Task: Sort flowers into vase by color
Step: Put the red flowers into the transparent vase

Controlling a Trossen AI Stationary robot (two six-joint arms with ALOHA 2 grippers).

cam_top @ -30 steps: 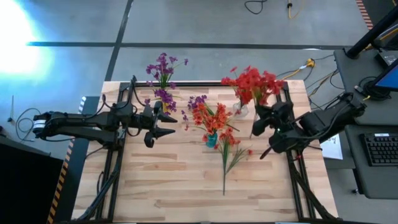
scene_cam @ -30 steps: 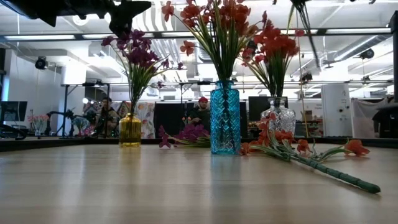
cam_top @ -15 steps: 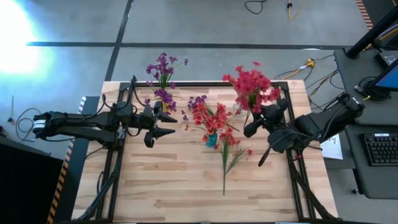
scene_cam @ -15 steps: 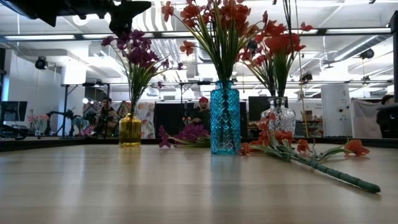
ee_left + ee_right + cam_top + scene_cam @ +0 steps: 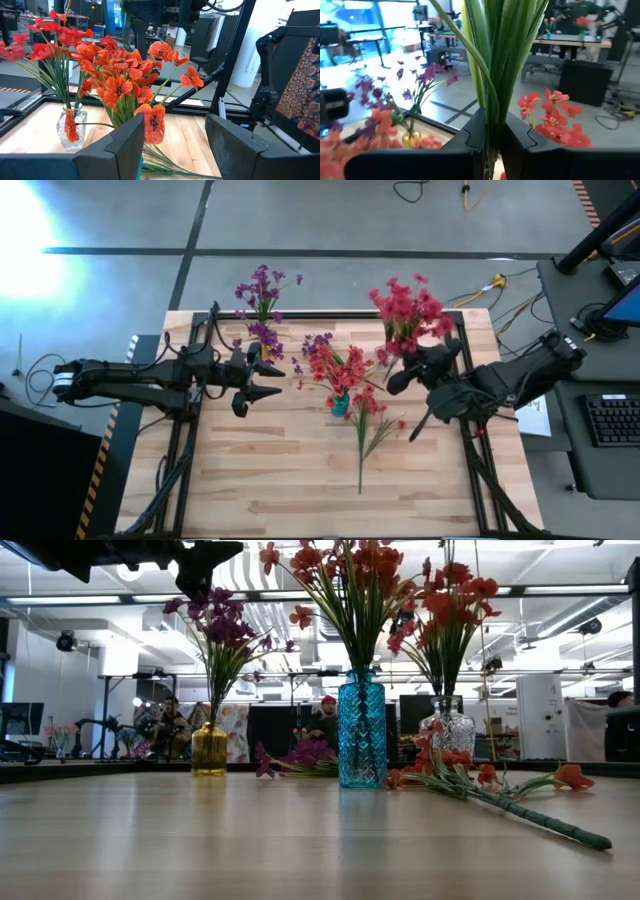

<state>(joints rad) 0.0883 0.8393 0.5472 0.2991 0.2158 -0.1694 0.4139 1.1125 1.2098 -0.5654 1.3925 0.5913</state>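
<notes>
My right gripper (image 5: 402,376) is shut on a red sprig (image 5: 406,302), lifted beside the clear vase (image 5: 450,730), which holds red flowers (image 5: 440,615). The blue vase (image 5: 341,404) holds orange-red flowers (image 5: 345,580). The yellow vase (image 5: 209,748) holds purple flowers (image 5: 262,285). A red sprig (image 5: 364,430) and a purple sprig (image 5: 316,341) lie flat on the table. My left gripper (image 5: 268,380) is open and empty, above the table just left of the blue vase. My right gripper pinches the sprig's bundle of green stems and leaves (image 5: 490,117) between its two fingers (image 5: 470,145), across the stems. The sprig is lifted clear of the table, with its blossoms (image 5: 406,302) above the fingers. Whether its lower end reaches the clear vase I cannot tell.
The three vases stand in a row along the table's far half. Black frame rails (image 5: 185,450) run along the left and right edges. The near half of the wooden table (image 5: 300,490) is bare apart from the lying red sprig's stem. People stand in the room behind.
My right gripper has gone a little toward the table's left edge with the red sprig. The sprig's blossoms have shifted toward the far edge and, in the low view, now stand higher above the clear vase.
</notes>
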